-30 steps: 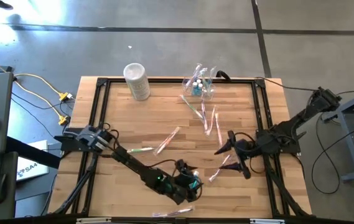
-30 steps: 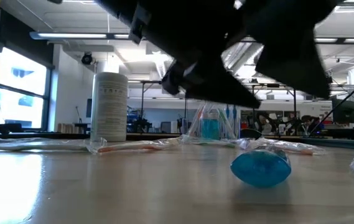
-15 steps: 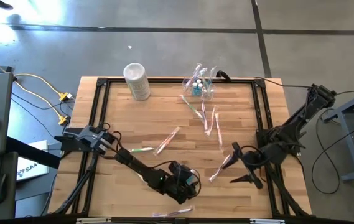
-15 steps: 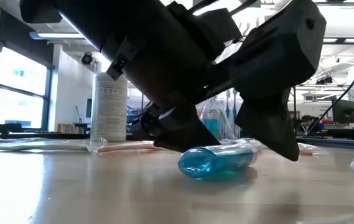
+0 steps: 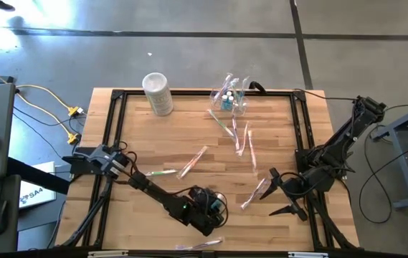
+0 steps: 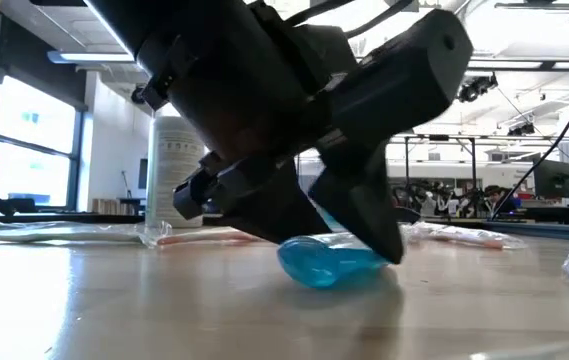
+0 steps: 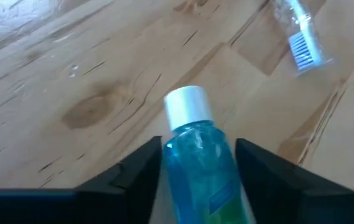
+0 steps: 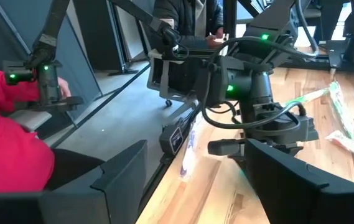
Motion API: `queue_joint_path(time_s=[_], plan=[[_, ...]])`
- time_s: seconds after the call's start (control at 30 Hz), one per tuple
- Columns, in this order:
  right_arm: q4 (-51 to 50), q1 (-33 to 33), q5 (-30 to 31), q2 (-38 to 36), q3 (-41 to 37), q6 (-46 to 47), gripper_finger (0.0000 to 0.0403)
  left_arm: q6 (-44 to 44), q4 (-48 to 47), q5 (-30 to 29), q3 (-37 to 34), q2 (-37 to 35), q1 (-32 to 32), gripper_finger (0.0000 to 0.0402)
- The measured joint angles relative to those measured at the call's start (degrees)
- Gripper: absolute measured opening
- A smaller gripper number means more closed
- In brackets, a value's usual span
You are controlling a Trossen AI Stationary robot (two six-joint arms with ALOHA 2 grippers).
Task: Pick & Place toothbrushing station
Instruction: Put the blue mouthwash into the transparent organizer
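Note:
A blue bottle (image 7: 198,171) with a white cap (image 7: 188,107) lies on its side near the table's front edge, and my left gripper (image 5: 214,209) is shut on it. The toothbrushing station (image 5: 230,100), a clear box holding a few small items, stands at the table's far edge, far from both grippers. My right gripper (image 5: 272,192) hangs open and empty above the table's right side. My left gripper pinches the bottle's body (image 7: 192,152), just behind the cap, between its two fingers (image 7: 145,165), one on each side. The fingers slant down and run along the bottle, with the cap sticking out past their tips. The bottle rests on its side on the table (image 6: 329,262).
A whitish cylindrical container (image 5: 157,93) stands at the far left. Several wrapped toothbrushes (image 5: 193,162) lie scattered over the table's middle and right, and one (image 7: 301,37) lies just beyond the bottle. A person in red (image 8: 9,143) sits off the table's near side.
My left gripper has come down, rolled and tipped over the blue bottle, and its fingers have closed in on the bottle's sides. The bottle has shifted to the left in the low view. My right gripper has swung toward the table's front edge.

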Motion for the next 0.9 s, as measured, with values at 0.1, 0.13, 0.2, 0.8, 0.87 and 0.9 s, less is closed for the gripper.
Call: queue_joint_path(time_s=[0.1, 0.13, 0.2, 0.8, 0.87, 0.9], plan=[[0.0, 0.0, 0.0, 0.0, 0.0, 0.1, 0.0258, -0.4, -0.7, 1.1, 0.0, 0.0, 0.0, 0.0137], [-0.1, 0.0, 0.0, 0.0, 0.0, 0.3, 0.0258, -0.6, -0.9, 1.3, 0.0, 0.0, 0.0, 0.0119], [-0.2, 0.0, 0.1, 0.0, 0.0, 1.2, 0.0258, -0.6, -1.2, 1.9, 0.0, 0.0, 0.0, 0.0082], [-2.5, -0.5, 7.4, 6.5, -3.4, 10.0, 0.0258, 30.4, -7.8, -19.2, 2.8, -10.0, -0.6, 0.0078], [1.5, -1.7, 7.5, 9.6, -3.4, 8.4, 0.0258, 36.2, -3.6, -20.9, 3.6, -9.8, -0.5, 0.0078], [3.4, -2.3, 7.5, 11.1, -3.4, 7.6, 0.0258, 39.2, -0.2, -21.0, 3.7, -9.6, -0.5, 0.0078]])
